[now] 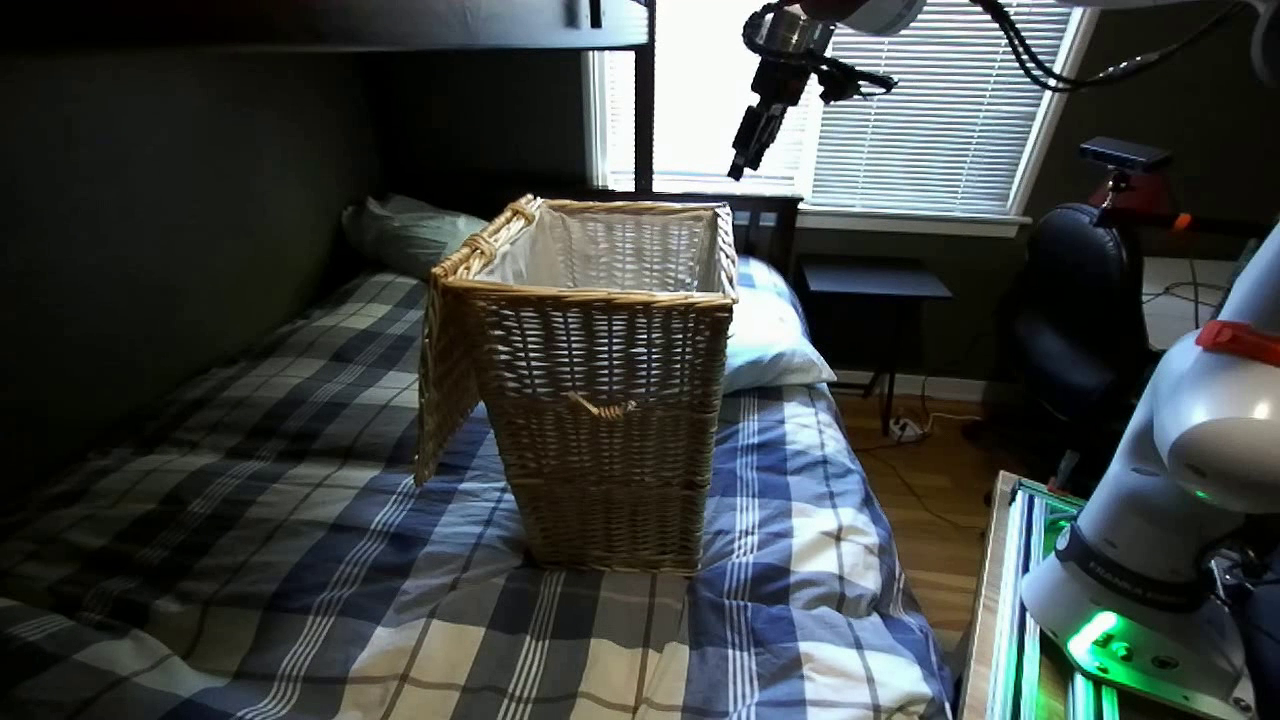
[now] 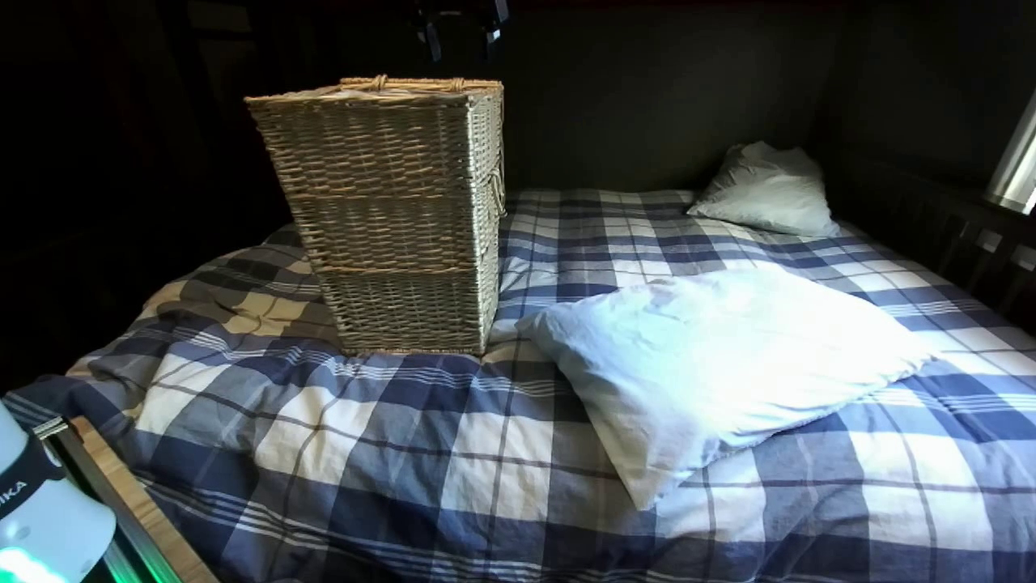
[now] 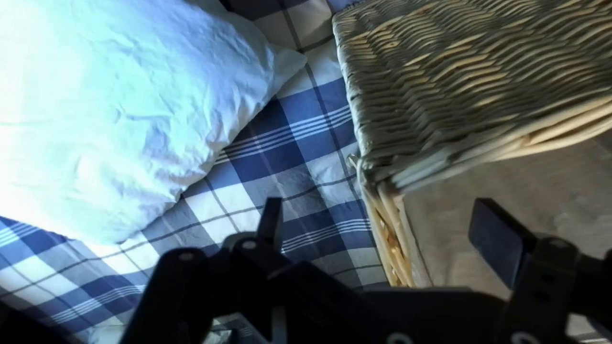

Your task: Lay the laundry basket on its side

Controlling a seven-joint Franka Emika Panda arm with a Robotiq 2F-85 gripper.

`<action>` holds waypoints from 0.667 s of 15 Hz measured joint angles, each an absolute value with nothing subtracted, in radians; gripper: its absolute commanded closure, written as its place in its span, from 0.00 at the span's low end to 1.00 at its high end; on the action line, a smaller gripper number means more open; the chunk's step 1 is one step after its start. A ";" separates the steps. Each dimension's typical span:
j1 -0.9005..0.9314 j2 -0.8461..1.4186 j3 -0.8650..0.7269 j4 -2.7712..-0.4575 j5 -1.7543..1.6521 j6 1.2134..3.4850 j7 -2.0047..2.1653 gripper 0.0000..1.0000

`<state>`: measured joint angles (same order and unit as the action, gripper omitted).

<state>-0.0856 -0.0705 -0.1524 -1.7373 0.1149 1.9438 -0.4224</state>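
Wicker basket (image 1: 600,360), tapered, upright on plaid bedding (image 1: 400,600), lining (image 3: 564,196) apparently cloth, pincer (image 3: 380,215) spread wide, empty

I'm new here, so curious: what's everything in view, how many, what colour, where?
Bed: 1, blue and white plaid, foreground
Laundry basket: 1, tan, upright on bed
Lid: 1, tan, hanging outside basket
Pillows: 2, pale, on bed
Window: 1, white frame, beyond bed
Small table: 1, dark, below window
Chair: 1, black, pictured right of table
Camera-like device: 1, dark, pictured above chair
Overhead board: 1, dark, above bed
Robot stand: 1, brown-edged, beside bed
Robot arm: 1, white, on stand
Gripper: 1, black, open, higher than basket
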 measured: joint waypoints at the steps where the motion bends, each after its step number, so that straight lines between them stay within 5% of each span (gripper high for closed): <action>1: -0.083 -0.045 -0.145 -1.714 0.115 1.945 -0.441 0.00; 10: -0.087 -0.010 -0.133 -1.680 0.115 1.962 -0.463 0.00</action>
<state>-0.0868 -0.0100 -0.1329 -1.6804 0.1147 1.9618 -0.4626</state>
